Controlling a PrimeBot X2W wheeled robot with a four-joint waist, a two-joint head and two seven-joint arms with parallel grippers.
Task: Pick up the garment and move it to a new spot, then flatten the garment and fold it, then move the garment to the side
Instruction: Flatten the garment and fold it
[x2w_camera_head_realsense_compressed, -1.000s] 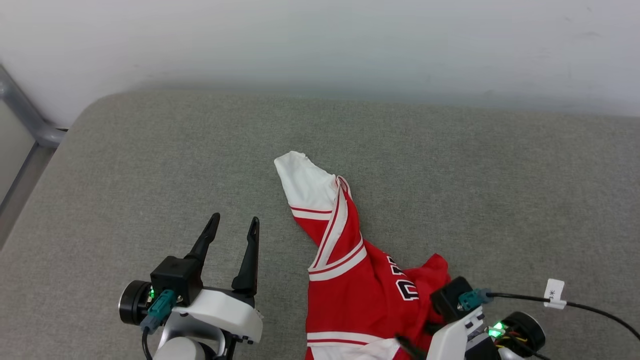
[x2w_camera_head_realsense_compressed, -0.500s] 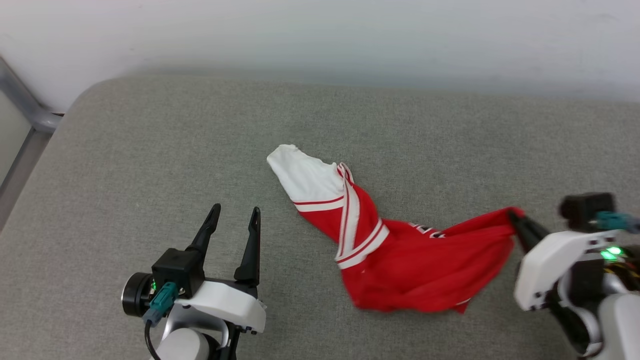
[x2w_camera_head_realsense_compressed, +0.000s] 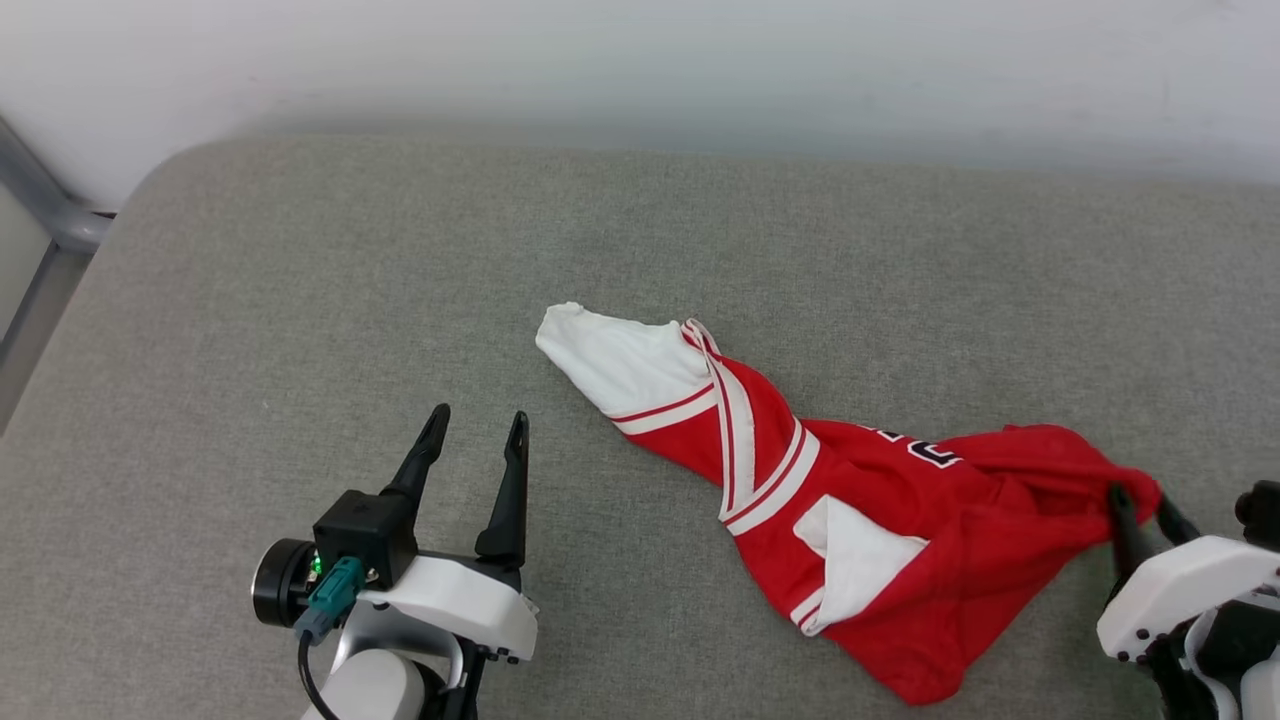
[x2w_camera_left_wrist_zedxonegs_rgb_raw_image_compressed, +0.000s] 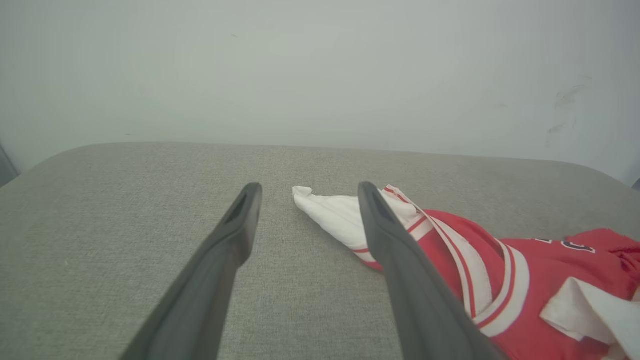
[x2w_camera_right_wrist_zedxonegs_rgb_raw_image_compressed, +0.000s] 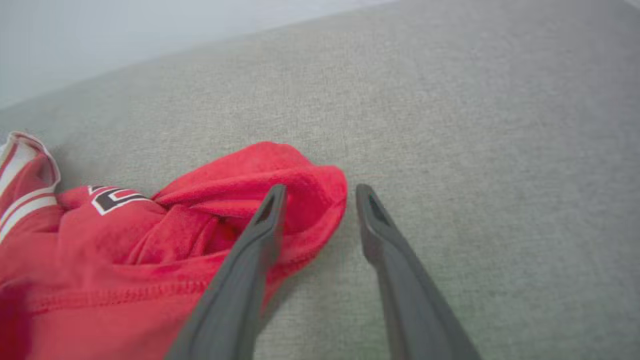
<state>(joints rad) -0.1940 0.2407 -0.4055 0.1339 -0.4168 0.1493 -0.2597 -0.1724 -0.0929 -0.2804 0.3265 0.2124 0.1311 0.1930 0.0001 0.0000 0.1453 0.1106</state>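
Garment (x2w_camera_head_realsense_compressed: 900, 500): lies crumpled on the grey fabric-covered bench (x2w_camera_head_realsense_compressed: 300, 300), right of centre, stretched on a diagonal. The white sleeve (x2w_camera_head_realsense_compressed: 620, 360) forms the far-left end and a bunched red fold the right end. Crossed white, red-striped trim sits just right of the sleeve. A white flap (x2w_camera_head_realsense_compressed: 850, 560) is turned over the red mid-section, and part of the black, white-outlined print is visible. Right gripper (x2w_camera_head_realsense_compressed: 1140, 498): at the bunched right end, fingers apart, not clamped. One finger overlaps the red fold, the other is over bare bench, and the fabric edge bulges into the gap. Left gripper (x2w_camera_head_realsense_compressed: 478, 415): left of the garment, clear of it, fingers apart with nothing between them, pointing towards the far pale wall (x2w_camera_head_realsense_compressed: 640, 60).
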